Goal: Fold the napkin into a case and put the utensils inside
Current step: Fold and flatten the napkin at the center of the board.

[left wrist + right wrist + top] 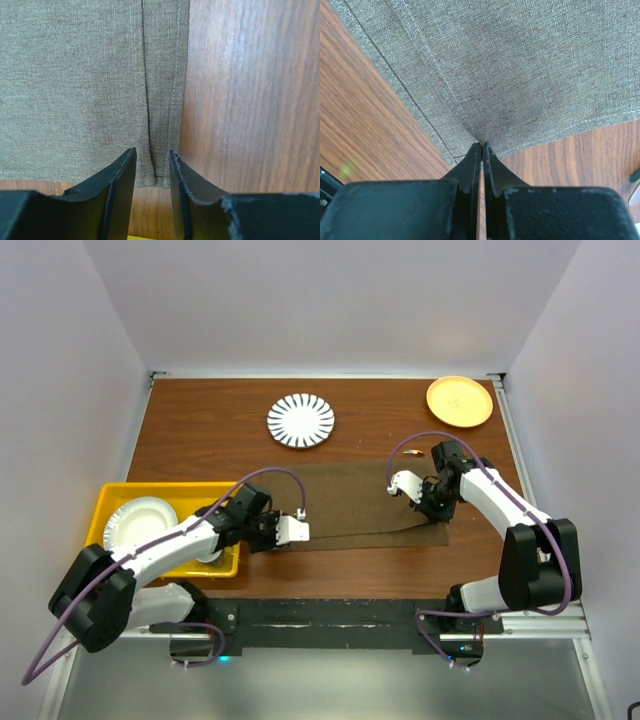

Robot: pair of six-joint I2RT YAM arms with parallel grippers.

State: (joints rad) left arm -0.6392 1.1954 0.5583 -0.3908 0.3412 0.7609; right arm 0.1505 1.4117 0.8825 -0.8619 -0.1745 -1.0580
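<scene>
item: napkin, near-corner grip after the first fold

location. the napkin (360, 502) lay flat and folded over once on the table (200, 430), mid-way between the arms. no case was formed yet. the utensils could not be made out with certainty; a small copper glint (411, 452) showed just beyond the cloth's far right corner.

left. a yellow bin (110, 495) holding white plates sat at the table's left edge, apart from the cloth. the left gripper (303, 530) was at the napkin's near left corner. in the wrist view its jaws were apart, one finger (122, 175) on each side of a raised ridge of hem (159, 150), with nothing clamped.

right. the right gripper (437, 515) was at the near right corner. its jaws were together, clamped on the napkin's edge (481, 142), and the cloth puckered toward the tips.

handling, as judged. the step in hand looked like securing both near corners so the near edge could be carried over as one. the left jaws wanted to close squarely on the ridge, taking the full hem rather than a few threads. the right side should hold and not lift until the left was pinched. both corners should then rise level and travel together, so that the fold line ran straight and the cloth did not drag askew.
</scene>
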